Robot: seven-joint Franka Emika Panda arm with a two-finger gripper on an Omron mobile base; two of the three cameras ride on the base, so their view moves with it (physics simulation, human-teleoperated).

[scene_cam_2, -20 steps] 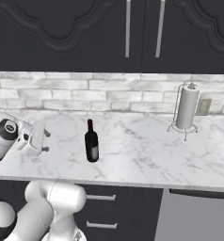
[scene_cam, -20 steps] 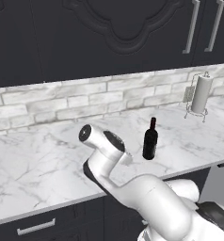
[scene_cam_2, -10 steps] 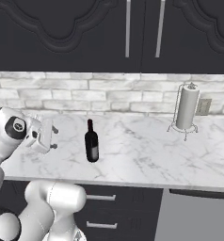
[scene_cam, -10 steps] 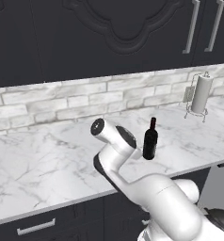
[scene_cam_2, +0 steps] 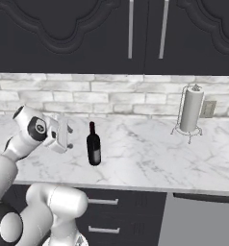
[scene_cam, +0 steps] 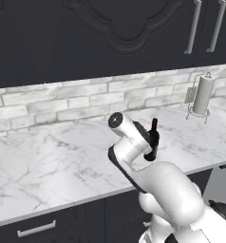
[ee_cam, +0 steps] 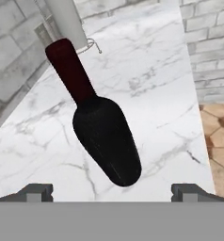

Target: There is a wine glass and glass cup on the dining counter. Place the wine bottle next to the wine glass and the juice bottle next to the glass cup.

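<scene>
The wine bottle (scene_cam_2: 93,146), tall and nearly black with a dark red top, stands upright on a white marble counter (scene_cam_2: 145,158) by the brick wall. My gripper (scene_cam_2: 67,130) hovers just left of it at about neck height, open and holding nothing. In the hand view the wine bottle (ee_cam: 104,141) lies ahead between the two widely spread fingertips (ee_cam: 36,190), with a gap to the gripper (ee_cam: 111,190). From the left base view the hand partly covers the wine bottle (scene_cam: 153,126). The wine glass, glass cup and juice bottle are out of view.
A paper towel holder (scene_cam_2: 190,110) stands at the back right of the counter, near a wall outlet (scene_cam_2: 208,109). Dark upper cabinets (scene_cam: 134,33) hang above. Brown floor tiles (ee_cam: 220,141) show beyond the counter's end in the hand view.
The arm has swung right toward the wine bottle, bringing the hand close beside it. The bottle has not moved.
</scene>
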